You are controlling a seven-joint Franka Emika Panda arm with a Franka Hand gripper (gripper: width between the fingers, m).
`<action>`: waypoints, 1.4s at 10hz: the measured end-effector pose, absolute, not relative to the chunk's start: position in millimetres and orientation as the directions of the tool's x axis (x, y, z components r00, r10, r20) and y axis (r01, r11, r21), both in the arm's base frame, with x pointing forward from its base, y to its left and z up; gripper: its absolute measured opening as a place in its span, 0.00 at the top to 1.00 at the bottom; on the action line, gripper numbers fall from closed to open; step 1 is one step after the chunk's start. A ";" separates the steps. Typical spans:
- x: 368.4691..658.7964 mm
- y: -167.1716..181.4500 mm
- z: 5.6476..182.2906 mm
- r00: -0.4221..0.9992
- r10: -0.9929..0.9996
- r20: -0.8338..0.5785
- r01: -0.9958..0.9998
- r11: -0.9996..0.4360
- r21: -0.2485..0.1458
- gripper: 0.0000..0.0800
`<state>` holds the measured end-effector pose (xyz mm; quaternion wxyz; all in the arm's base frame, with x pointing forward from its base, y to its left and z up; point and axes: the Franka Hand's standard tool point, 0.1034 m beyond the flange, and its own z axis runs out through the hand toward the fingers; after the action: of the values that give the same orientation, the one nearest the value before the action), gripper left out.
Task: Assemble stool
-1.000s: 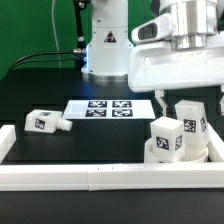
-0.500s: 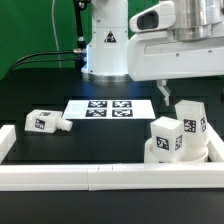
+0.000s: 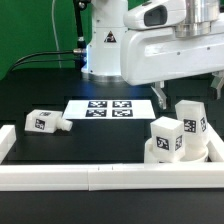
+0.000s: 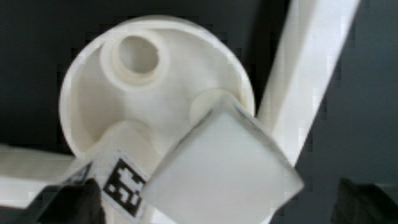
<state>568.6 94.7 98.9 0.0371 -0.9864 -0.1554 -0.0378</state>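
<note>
My ext cam sits low at table [image 3: 40,100] edge, facing arm base [image 3: 105,50], mid-range. Wrist cam looks down on seat [image 4: 151,95], v. close; both views share seat [image 3: 180,158].

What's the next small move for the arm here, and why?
Probably keep the gripper at the exterior view's right and lower it over the tilted leg in the seat. The jaws stand open and hold nothing, two legs stand in the seat, one of them tilted, the wrist view shows one empty socket, and the loose leg lies on its side on the table, apart from the seat.
</note>
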 end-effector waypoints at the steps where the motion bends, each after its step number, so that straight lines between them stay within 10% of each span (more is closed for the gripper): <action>1: 568.9 93.0 98.9 0.928 0.361 0.089 0.367 -0.929 -0.054 0.19; 9: 570.9 114.0 81.9 0.717 0.695 0.057 0.695 -0.719 0.020 0.19; 11: 571.2 110.9 81.5 0.745 0.665 0.057 0.665 -0.746 0.018 0.51; 14: 571.2 110.7 81.3 0.829 0.556 0.059 0.557 -0.830 0.008 0.58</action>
<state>571.2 110.7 81.3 0.0050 -0.9562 -0.2911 -0.0296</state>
